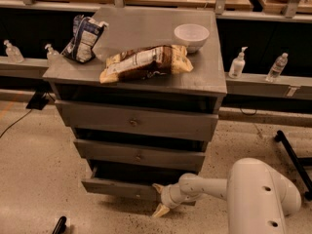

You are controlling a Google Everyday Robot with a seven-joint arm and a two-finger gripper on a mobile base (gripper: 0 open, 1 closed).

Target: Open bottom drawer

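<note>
The bottom drawer (117, 186) is the lowest grey front of the chest and stands pulled out a little, with a dark gap above it. Its knob is in view left of my gripper. My gripper (158, 199) is at the right part of that drawer front, at the end of the white arm (253, 194) that reaches in from the lower right. One cream fingertip (157, 187) lies against the front and the other points down below its lower edge, so the fingers are spread apart. The middle drawer (139, 155) and top drawer (134, 122) also stand slightly out.
On the chest top lie a long snack bag (146, 62), a white bowl (191, 35) and a blue-white bag (83, 39). Bottles (237, 63) stand on a ledge behind. A black stand leg (292, 155) lies on the floor at right, and a dark object (59, 224) at bottom left.
</note>
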